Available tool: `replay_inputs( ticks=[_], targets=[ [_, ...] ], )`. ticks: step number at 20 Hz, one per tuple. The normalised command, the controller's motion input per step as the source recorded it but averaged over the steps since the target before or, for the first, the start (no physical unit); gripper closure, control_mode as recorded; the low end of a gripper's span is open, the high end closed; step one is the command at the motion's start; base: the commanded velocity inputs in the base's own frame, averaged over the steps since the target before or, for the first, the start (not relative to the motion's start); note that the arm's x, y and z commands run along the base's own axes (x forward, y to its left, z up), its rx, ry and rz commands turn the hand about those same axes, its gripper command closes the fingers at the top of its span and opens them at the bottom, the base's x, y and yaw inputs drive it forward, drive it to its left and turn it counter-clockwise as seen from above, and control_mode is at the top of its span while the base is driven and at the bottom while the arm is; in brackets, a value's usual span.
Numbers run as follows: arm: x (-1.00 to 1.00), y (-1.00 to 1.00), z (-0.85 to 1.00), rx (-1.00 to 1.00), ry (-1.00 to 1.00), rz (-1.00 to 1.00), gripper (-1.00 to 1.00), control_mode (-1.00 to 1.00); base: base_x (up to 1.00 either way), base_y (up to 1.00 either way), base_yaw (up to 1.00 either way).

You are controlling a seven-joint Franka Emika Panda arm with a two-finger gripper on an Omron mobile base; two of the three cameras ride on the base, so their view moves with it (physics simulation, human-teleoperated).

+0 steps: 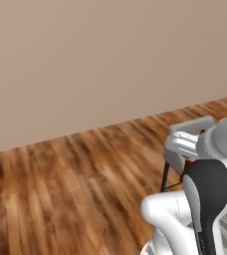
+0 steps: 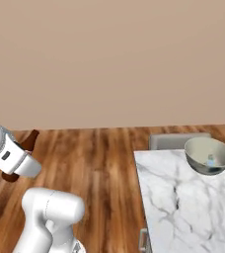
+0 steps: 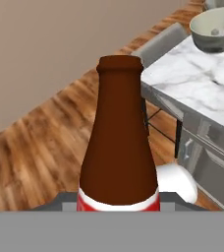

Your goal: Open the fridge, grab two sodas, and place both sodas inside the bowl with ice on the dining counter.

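A white robot arm holds a dark brown cola bottle (image 3: 119,142) in its gripper (image 3: 119,209), the two jaws closed on the lower part of the bottle near its red label. In the hand view the bottle stands upright right in front of the camera, its neck and rounded mouth rising up the middle of the picture, with the red and white edge of the label just visible at its base. In the right base view the same bottle shows as a small brown shape poking out from behind the arm's white wrist at the far left, above a wooden plank floor (image 2: 94,163). A plain beige wall (image 2: 109,59) fills the background. To the right stands the dining counter (image 2: 193,207), with a white top veined in grey. A round bowl (image 2: 208,155) sits on that top near its far corner, dark grey on the outside and pale cream inside, with something small and pale in it that is too small to identify. The bottle is well apart from the bowl, off to the counter's left side. A grey stool (image 1: 187,144) with dark legs stands at the end of the counter, partly hidden behind the arm in the left base view.
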Motion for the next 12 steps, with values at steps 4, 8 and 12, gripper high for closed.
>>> replay_inputs(
  ticks=[4,8,12],
  targets=[
    [0.00,0.00,0.00,0.00,0.00,0.00,1.00,1.00,1.00,0.45,-0.24],
    [0.00,0.00,0.00,0.00,0.00,0.00,1.00,1.00,1.00,0.46,-0.37],
    [0.00,0.00,0.00,0.00,0.00,0.00,1.00,1.00,0.95,0.48,-0.43]
  ],
)
